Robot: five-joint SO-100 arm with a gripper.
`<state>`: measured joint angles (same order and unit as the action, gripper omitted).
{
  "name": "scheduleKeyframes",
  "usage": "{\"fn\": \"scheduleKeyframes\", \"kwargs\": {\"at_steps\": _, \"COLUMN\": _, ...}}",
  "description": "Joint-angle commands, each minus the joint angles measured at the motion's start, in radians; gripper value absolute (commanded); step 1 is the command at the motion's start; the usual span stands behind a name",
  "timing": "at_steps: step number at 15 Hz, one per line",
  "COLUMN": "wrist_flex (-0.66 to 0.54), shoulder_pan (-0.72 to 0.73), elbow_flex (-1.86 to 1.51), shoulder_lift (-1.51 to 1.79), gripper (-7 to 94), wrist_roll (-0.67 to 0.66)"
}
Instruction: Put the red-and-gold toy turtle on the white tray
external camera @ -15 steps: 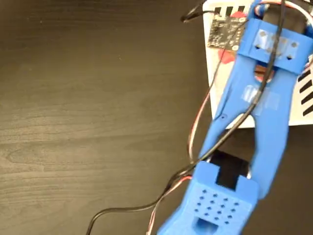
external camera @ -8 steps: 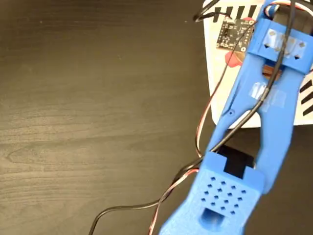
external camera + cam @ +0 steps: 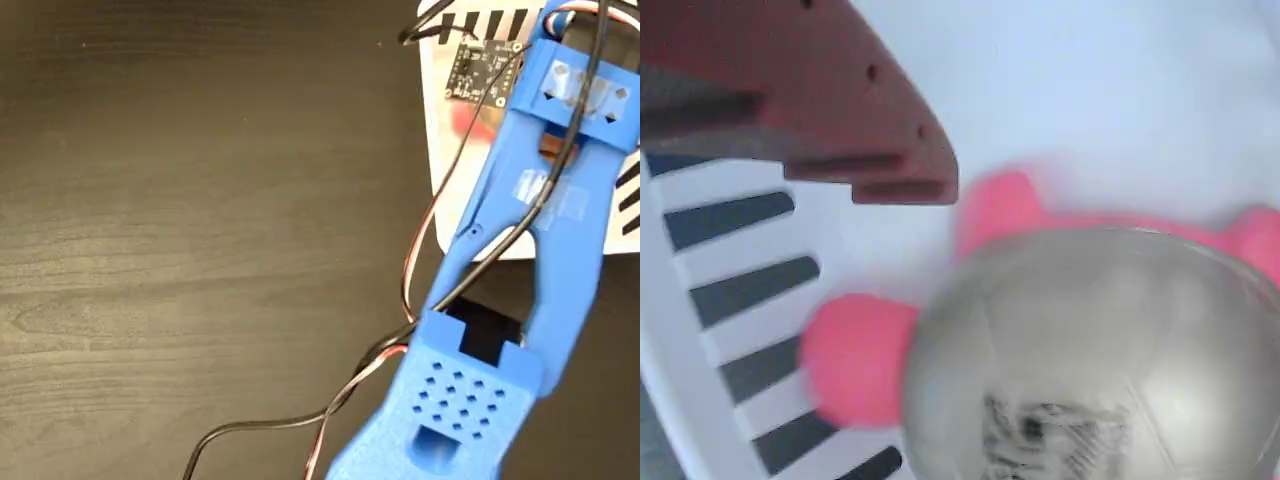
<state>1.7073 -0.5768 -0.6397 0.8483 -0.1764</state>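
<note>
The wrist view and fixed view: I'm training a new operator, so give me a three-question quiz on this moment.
1. True or false: the red-and-gold toy turtle lies on the white tray.
2. In the wrist view, the black stripes are: A) left of the turtle, B) right of it.
3. What colour is the arm in the fixed view?

Key: 1 true; 2 A; 3 blue.

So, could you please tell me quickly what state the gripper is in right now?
Gripper: cannot be told; only one red finger shows, above the toy turtle on the white tray.
</note>
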Motion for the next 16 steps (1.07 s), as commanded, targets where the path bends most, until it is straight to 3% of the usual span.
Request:
{"fn": "scheduleKeyframes", "kwargs": {"at_steps": 1, "wrist_flex": 0.002, "shoulder_pan": -0.011, "elbow_flex": -0.012, "shoulder_lift": 0.095, "gripper": 54, "wrist_roll": -0.009}}
{"fn": "scheduleKeyframes", "kwargs": {"at_steps": 3, "wrist_flex": -0.097, "shoulder_pan": -0.006, "elbow_flex": -0.106, "shoulder_lift": 0.225, "gripper": 7, "wrist_roll": 0.028}}
{"fn": "scheduleKeyframes", "kwargs": {"at_steps": 4, "wrist_flex": -0.155, "shoulder_pan": -0.002, "elbow_flex": -0.176, "shoulder_lift": 0.304, "gripper": 0, "wrist_roll": 0.044}}
{"fn": "scheduleKeyframes", "kwargs": {"at_steps": 9, "wrist_flex": -0.545, "shoulder_pan": 0.103, "elbow_flex": -0.779, "shoulder_lift": 0.868, "gripper": 0, "wrist_roll": 0.238}}
{"fn": "scheduleKeyframes", "kwargs": {"at_steps": 13, "wrist_flex": -0.854, "shoulder_pan": 0.379, "elbow_flex": -1.542, "shoulder_lift": 1.419, "gripper": 0, "wrist_roll": 0.275}}
{"fn": "scheduleKeyframes", "kwargs": {"at_steps": 16, "wrist_flex": -0.919, "shoulder_pan": 0.528, "elbow_flex": -2.008, "shoulder_lift": 1.827, "gripper": 0, "wrist_roll": 0.207}}
